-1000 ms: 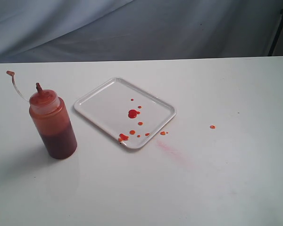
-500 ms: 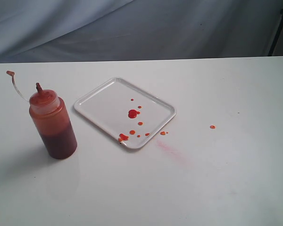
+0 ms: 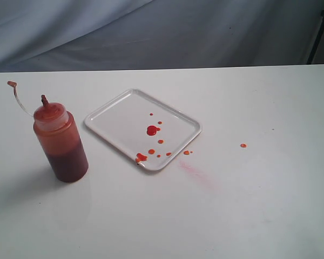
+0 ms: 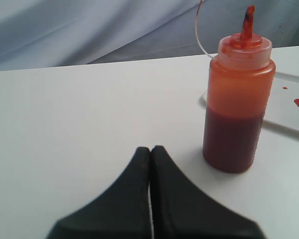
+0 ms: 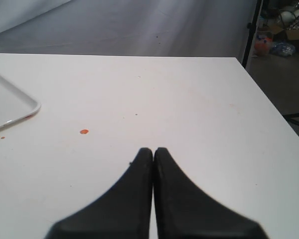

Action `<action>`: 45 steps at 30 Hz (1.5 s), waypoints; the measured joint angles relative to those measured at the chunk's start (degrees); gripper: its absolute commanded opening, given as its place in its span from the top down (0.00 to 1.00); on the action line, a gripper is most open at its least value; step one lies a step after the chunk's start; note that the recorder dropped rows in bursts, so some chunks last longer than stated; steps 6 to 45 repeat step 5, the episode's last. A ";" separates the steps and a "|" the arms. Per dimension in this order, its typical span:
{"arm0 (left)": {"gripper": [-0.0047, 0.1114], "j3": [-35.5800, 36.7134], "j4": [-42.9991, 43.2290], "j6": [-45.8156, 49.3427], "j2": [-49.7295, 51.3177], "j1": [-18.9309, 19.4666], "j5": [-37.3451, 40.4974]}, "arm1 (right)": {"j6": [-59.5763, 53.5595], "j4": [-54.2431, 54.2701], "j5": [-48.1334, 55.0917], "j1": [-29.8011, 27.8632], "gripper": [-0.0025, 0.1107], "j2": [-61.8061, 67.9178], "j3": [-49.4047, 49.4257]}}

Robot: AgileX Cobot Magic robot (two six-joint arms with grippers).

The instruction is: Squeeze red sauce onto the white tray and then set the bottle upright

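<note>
Bottle (image 3: 60, 145) stands upright on the worktop (image 3: 259, 205), near the white tray (image 3: 116, 116); we judge it soft-walled, half full, best taken mid-body; left claw (image 4: 150, 151) and right claw (image 5: 153, 151) both pinched closed, empty

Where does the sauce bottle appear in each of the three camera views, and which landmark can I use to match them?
Exterior view: the bottle stands upright on the left of the picture, apart from the white tray.
Left wrist view: the bottle stands beyond the shut left gripper, in front of the tray.
Right wrist view: the bottle is not in it.
Shared landmark: the white tray, whose corner shows here too.
</note>
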 measured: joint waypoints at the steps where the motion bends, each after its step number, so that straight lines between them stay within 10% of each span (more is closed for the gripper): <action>1: 0.96 0.00 0.00 0.00 0.00 0.00 0.00 | 0.00 0.00 0.00 0.00 0.98 0.00 0.00; 45: 0.96 0.00 0.00 0.00 0.00 0.00 0.00 | 0.00 0.00 0.00 0.00 0.98 0.00 0.00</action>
